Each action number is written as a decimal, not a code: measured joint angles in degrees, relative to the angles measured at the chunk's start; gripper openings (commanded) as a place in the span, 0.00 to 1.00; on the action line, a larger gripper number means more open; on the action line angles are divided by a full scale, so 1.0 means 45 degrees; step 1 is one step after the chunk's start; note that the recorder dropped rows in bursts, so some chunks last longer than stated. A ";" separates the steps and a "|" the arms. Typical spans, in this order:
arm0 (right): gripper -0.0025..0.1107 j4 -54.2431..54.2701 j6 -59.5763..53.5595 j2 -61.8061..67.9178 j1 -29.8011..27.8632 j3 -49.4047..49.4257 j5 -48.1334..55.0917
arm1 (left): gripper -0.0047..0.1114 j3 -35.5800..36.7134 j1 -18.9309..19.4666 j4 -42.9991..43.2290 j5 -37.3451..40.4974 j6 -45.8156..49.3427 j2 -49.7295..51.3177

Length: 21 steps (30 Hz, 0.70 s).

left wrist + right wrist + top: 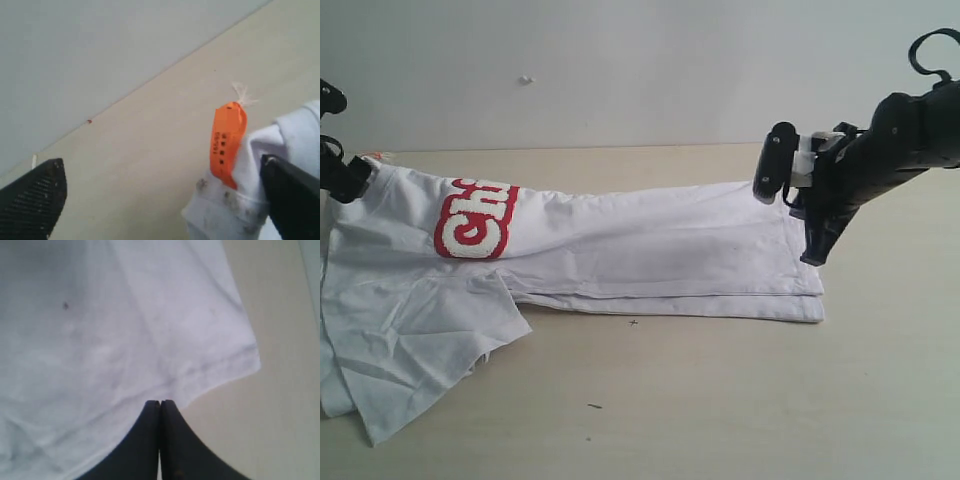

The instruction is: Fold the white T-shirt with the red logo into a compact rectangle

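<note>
The right tool (160, 407) is clenched. Its two black fingers (140, 445) press flat together with no gap. The hem of the shirt (650, 250) lies below their tips and is not pinched, with the cloth flat under that spot. The left tool (162, 167) is released, its fingers wide apart. One finger (35, 200) hangs over bare counter (720, 400). The other finger (295, 195) is just beside a bunched bit of collar (235, 205), and nothing is held between them.

Nearest in the exterior view, a short sleeve (410, 350) lies crumpled over the front left of the counter. Behind it the body of the shirt lies as a long band folded lengthwise, reaching from the left side toward the right. The stacked edges of its layers show along the near side. The right tool hovers over the band's right end.

The red logo (475, 218) sits on the left part of the band and wraps over the fold, so only "Ch" can be read. Farther back, at the left end, the shirt rises toward the left tool. An orange tag (227, 142) stands up from the collar with a tuft of white thread at its top. A pale wall (620, 60) stands behind the counter.
</note>
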 measured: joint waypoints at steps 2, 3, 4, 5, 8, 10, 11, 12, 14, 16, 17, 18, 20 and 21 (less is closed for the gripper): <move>0.02 0.0060 -0.0088 0.0000 0.0330 0.0000 0.0028 | 0.95 0.0000 0.0000 0.0000 0.0170 0.0000 0.0000; 0.02 0.0095 -0.0114 0.0032 0.0433 0.0000 0.0028 | 0.95 0.0000 0.0000 0.0000 0.0193 0.0000 0.0000; 0.02 0.0094 -0.0114 0.0072 0.0521 0.0000 0.0054 | 0.95 0.0000 0.0000 0.0000 0.0222 0.0000 0.0000; 0.02 0.0119 -0.0114 0.0193 0.0601 -0.0029 0.0107 | 0.95 0.0000 0.0000 0.0000 0.0249 0.0000 0.0000; 0.02 0.0143 -0.0114 0.0744 0.0866 -0.0038 0.0311 | 0.95 0.0000 0.0000 0.0000 0.0305 0.0000 0.0000; 0.02 0.0143 -0.0166 0.1126 0.0959 -0.0038 0.0427 | 0.95 0.0000 0.0000 0.0000 0.0327 0.0000 0.0000; 0.02 0.0143 -0.0210 0.1230 0.0985 -0.0038 0.0448 | 0.95 0.0000 0.0000 0.0022 0.0303 0.0000 0.0000; 0.02 0.0115 -0.0213 0.1257 0.0986 -0.0058 0.0381 | 0.95 0.0000 0.0000 0.0022 0.0271 0.0000 0.0000; 0.02 0.0090 -0.0213 0.1282 0.1009 -0.0058 0.0346 | 0.95 0.0000 0.0000 0.0048 0.0073 0.0000 0.0000; 0.02 -0.0085 -0.0213 0.1282 0.1009 -0.0058 0.0350 | 0.95 0.0000 0.0000 0.0048 -0.0153 0.0000 0.0000; 0.02 -0.0146 -0.0213 0.1282 0.1009 -0.0058 0.0350 | 0.95 0.0000 0.0000 0.0048 -0.0283 0.0000 0.0000; 0.02 -0.0163 -0.0213 0.1282 0.1009 -0.0058 0.0350 | 0.95 0.0000 0.0027 0.0075 -0.0368 0.0000 0.0000; 0.02 -0.0198 -0.0213 0.1282 0.1009 -0.0058 0.0350 | 0.95 0.0000 0.0056 0.0075 -0.0496 0.0000 0.0000; 0.02 -0.0237 -0.0213 0.1305 0.1009 -0.0058 0.0350 | 0.95 0.0000 0.0085 0.0075 -0.0607 0.0000 0.0000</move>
